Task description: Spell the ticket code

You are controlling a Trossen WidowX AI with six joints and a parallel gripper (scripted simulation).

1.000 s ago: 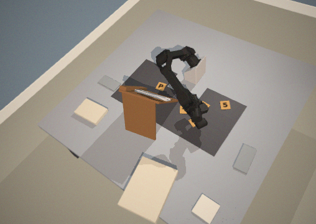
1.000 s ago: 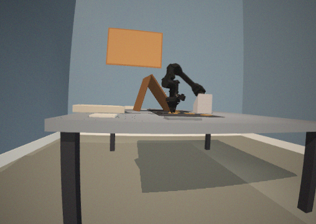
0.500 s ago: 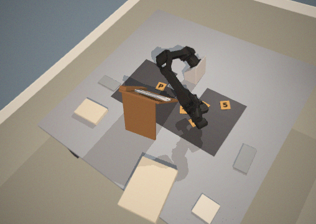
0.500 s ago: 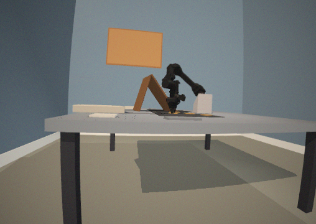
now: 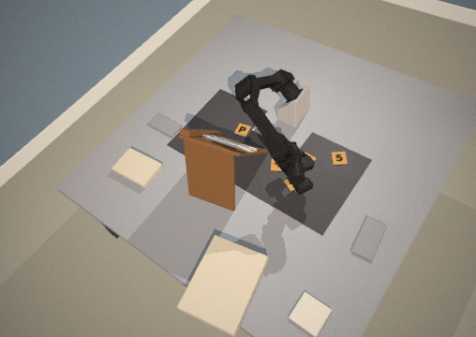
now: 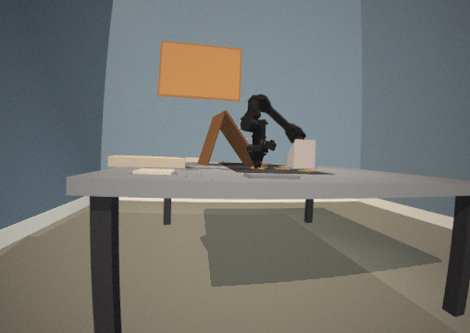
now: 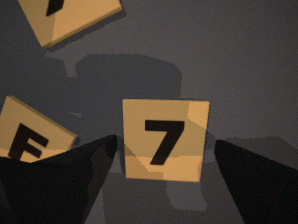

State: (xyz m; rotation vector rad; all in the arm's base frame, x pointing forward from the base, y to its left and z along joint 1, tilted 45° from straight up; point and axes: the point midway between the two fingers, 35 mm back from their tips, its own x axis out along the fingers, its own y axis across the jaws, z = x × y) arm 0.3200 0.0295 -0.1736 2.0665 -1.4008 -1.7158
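My gripper [image 6: 257, 165] [image 7: 164, 143] is open and low, with one fingertip either side of the tile marked 7 [image 7: 165, 140] and a gap at each side. A tile marked F [image 7: 29, 131] lies left of it, partly behind the left finger. Another tile [image 7: 80, 20] is cut off at the top. Tiles marked P [image 5: 243, 129] and 5 [image 5: 339, 157] lie on dark mats; others are partly hidden by the arm. The pale rail [image 5: 230, 143] is on the brown board [image 5: 211, 176] and shows no tiles. No readable code shows.
A pale upright block [image 5: 297, 110] [image 6: 304, 154] stands by the arm's base. Cream slabs [image 5: 137, 168] [image 5: 225, 284] [image 5: 310, 313] and grey slabs [image 5: 165, 124] [image 5: 368, 238] lie around the counter. A blank orange panel [image 6: 200, 71] shows against the back wall.
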